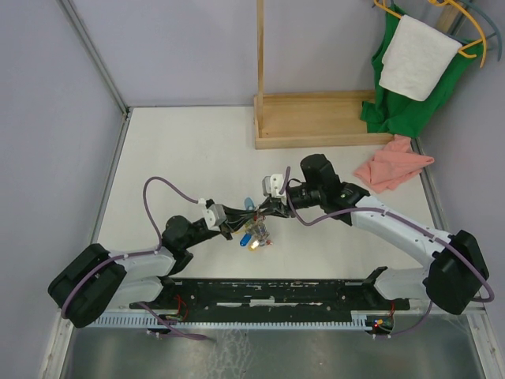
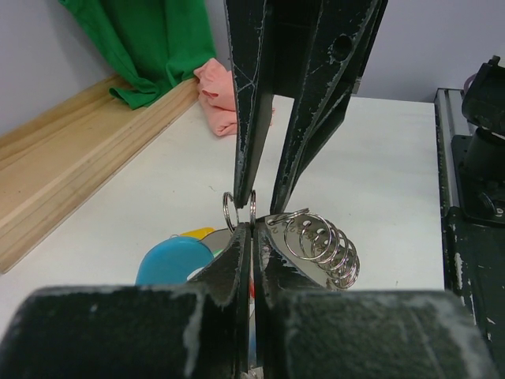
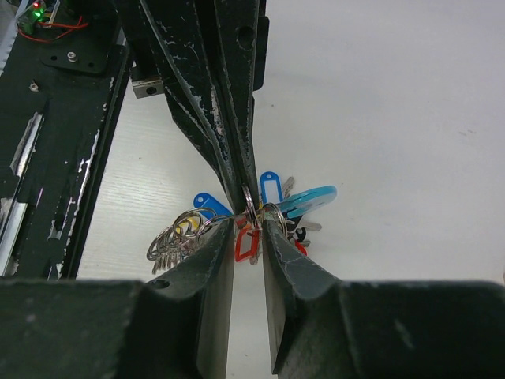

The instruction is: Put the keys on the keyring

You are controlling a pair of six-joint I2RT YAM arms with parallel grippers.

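Observation:
My two grippers meet tip to tip above mid-table. The left gripper (image 1: pixel 246 223) (image 2: pixel 252 229) is shut on a thin metal part of the keyring (image 3: pixel 249 207). The keyring's light-blue band (image 2: pixel 173 260) (image 3: pixel 309 200) hangs under it with blue tags (image 3: pixel 271 186) and a stack of small split rings (image 2: pixel 325 246). The right gripper (image 1: pixel 267 212) (image 3: pixel 249 225) has its jaws drawn to a narrow gap at the same spot. A red-tagged key (image 3: pixel 246 245) hangs in that gap. A yellow tag (image 2: pixel 197 233) peeks out beside the band. The bunch (image 1: pixel 252 237) dangles well above the table.
A wooden rack base (image 1: pixel 316 118) stands at the back. A pink cloth (image 1: pixel 392 167) lies at the right. A green cloth (image 1: pixel 402 99) and a white towel (image 1: pixel 418 59) hang at the back right. A black rail (image 1: pixel 276 294) runs along the near edge.

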